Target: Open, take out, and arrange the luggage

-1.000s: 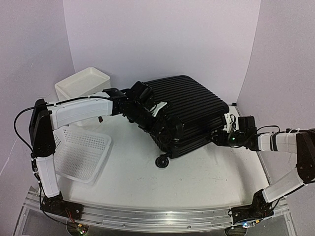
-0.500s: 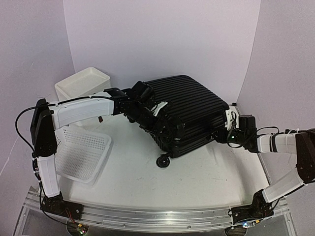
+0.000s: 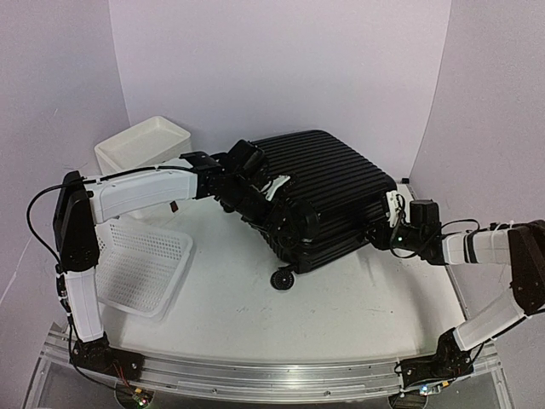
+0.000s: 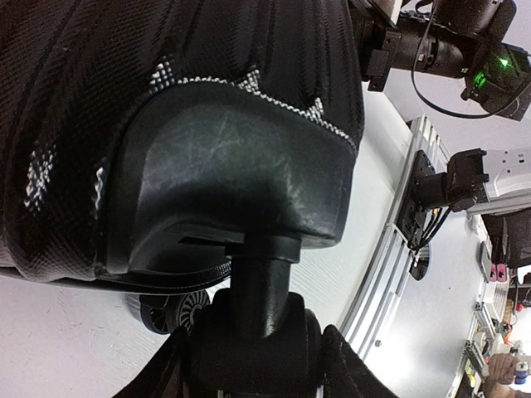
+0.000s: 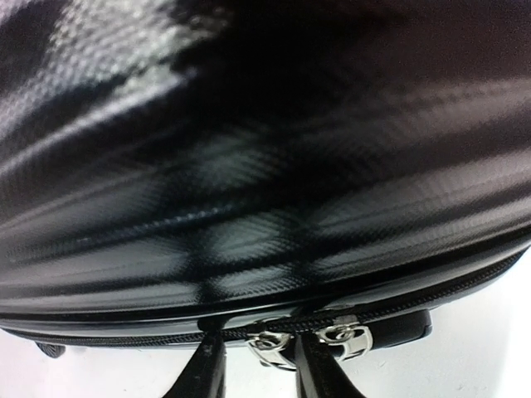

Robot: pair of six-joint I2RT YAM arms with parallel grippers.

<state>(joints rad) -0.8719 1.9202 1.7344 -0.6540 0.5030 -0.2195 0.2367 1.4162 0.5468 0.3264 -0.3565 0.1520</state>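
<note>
The left gripper (image 4: 257,365) is clamped on a caster (image 4: 257,278) at the near-left corner of the luggage (image 3: 328,183), which is laid closed mid-table. At its right edge, a zipper pull (image 5: 267,342) is flanked by the slightly parted right gripper (image 5: 259,365). If it is pinched off-centre, the pull could be missed or the zipper jammed.

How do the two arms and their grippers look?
The left arm and right arm have white shells between black joints. A thin black cable loops off the left shoulder. The left gripper and right gripper are black with tapered fingers. A green light glows at the right wrist.
</note>
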